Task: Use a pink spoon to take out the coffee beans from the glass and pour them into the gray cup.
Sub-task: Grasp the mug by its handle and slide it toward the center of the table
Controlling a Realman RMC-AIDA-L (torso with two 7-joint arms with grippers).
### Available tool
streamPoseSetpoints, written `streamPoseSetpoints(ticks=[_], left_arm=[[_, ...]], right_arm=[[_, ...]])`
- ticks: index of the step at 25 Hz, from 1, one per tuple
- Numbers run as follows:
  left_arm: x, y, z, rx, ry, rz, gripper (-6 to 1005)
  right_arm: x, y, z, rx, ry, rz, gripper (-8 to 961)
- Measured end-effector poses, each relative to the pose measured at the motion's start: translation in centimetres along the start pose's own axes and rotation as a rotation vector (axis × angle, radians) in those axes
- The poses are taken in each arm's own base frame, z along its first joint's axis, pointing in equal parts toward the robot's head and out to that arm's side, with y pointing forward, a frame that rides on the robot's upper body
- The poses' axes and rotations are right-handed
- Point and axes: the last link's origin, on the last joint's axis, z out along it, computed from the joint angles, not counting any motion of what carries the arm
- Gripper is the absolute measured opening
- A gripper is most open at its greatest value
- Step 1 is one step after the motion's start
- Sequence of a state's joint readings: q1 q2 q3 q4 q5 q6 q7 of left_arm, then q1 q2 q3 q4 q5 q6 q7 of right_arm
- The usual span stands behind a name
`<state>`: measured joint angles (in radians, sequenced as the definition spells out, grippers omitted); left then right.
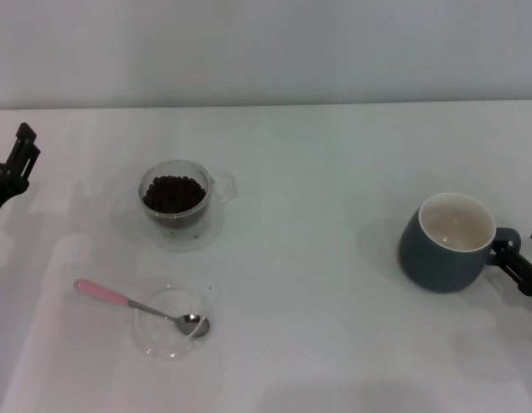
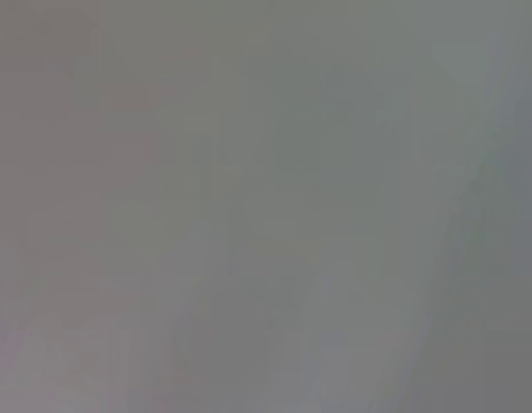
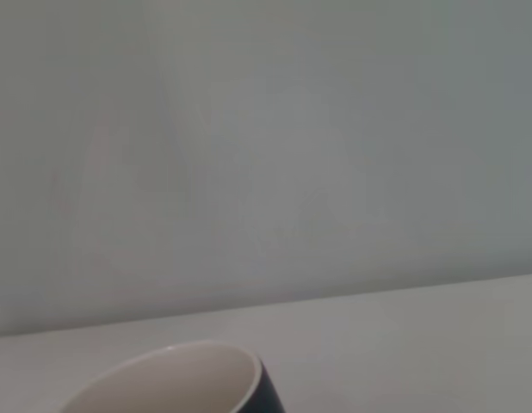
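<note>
Spoon [image 1: 137, 303] rests in the dish [image 1: 151, 340], untouched; thin handle may slip. Left end effector [image 1: 16, 163] and right end effector [image 1: 524, 262]: opening can't tell.

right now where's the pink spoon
In the head view the pink spoon lies on the table's near left, its bowl resting in the flat clear dish and its handle pointing left, just in front of the glass of coffee beans.

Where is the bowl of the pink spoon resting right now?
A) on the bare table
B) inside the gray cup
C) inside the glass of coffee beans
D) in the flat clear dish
D: the pink spoon lies with its metal bowl inside the flat clear dish, handle sticking out over the rim.
</note>
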<state>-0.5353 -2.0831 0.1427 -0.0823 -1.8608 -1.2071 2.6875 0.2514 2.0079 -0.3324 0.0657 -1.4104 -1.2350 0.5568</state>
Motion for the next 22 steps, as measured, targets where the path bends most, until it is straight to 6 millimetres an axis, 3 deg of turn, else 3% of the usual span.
streamPoseSetpoints(ticks=[6, 16, 19, 22], left_arm=[[-0.1, -0.1, -0.3, 0.007, 0.001, -0.005, 694], [-0.1, -0.2, -0.4, 0.007, 0.002, -0.005, 694], [-0.1, -0.2, -0.4, 0.008, 0.0, -0.005, 694], [-0.2, -0.2, -0.4, 0.008, -0.001, -0.005, 693]], right_arm=[[0.0, 0.2, 0.2, -0.01, 0.005, 0.001, 755], [-0.1, 0.6, 0.6, -0.029, 0.001, -0.001, 509], [-0.3, 1.0, 1.1, -0.048, 0.001, -0.008, 261], [-0.4, 1.5, 1.7, -0.073, 0.004, -0.012, 235]])
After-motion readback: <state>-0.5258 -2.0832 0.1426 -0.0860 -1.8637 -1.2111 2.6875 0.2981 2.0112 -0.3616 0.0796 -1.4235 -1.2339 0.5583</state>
